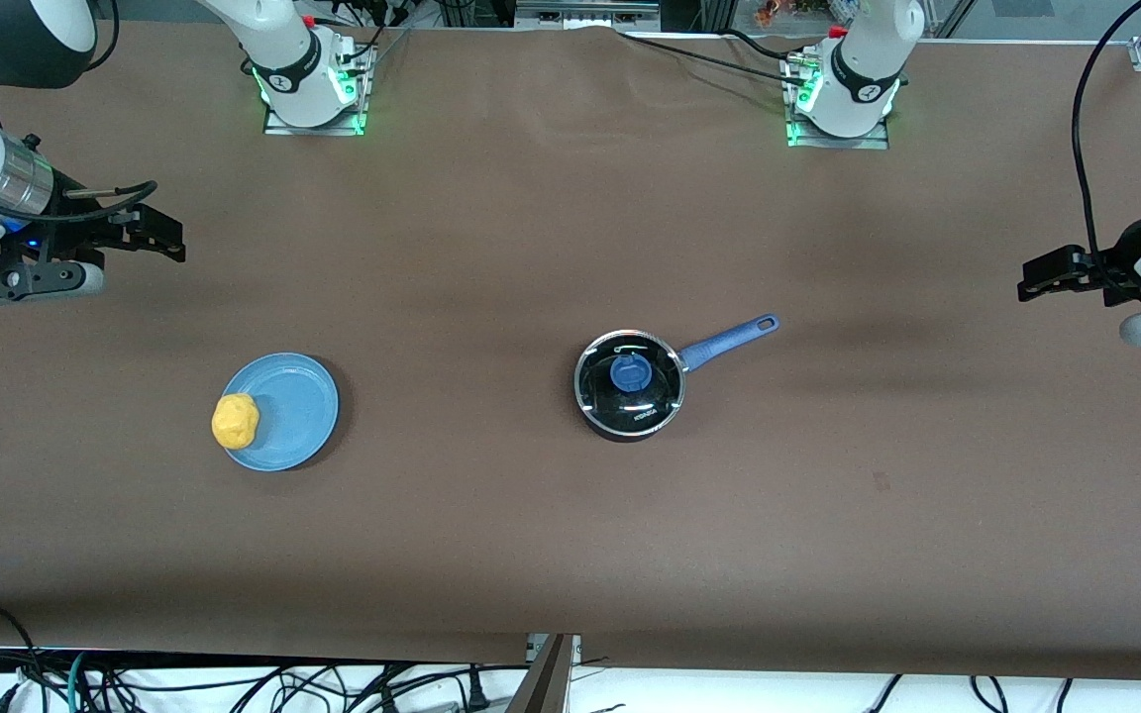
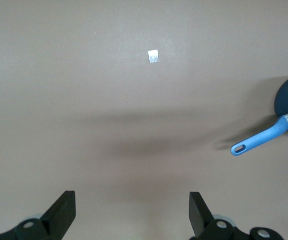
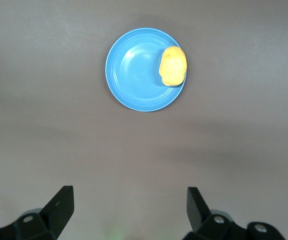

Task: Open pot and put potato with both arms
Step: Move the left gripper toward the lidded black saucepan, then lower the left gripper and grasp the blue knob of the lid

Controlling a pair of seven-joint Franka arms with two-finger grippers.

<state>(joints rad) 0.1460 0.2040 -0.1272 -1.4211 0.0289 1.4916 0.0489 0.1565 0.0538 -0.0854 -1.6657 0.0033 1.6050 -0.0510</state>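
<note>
Near the middle of the table [image 1: 570, 555] we find the pot [image 1: 629, 388], a small black saucepan standing upright with its glass lid [image 1: 629, 374] seated on the rim and the blue knob [image 1: 631, 372] on top. We note that its long blue handle [image 1: 729, 340] lies flat and points toward the left arm's end of the table; in the left wrist view we see only this handle [image 2: 259, 140] and an edge of the pot [image 2: 287, 96].

Toward the right arm's end of the table we locate a light-blue plate [image 1: 295, 401], well apart from the pot. We see the potato [image 1: 235, 420] resting on the plate's rim, on the side toward the right arm's end; the right wrist view confirms it [image 3: 173, 66] sitting at the edge of the plate [image 3: 134, 72].

We observe the left gripper [image 1: 1046, 277] held above bare cloth at the left arm's end, fingers [image 2: 64, 210] spread wide and holding nothing. We observe the right gripper [image 1: 159, 236] above bare cloth at the right arm's end, fingers [image 3: 61, 204] likewise spread and empty.
</note>
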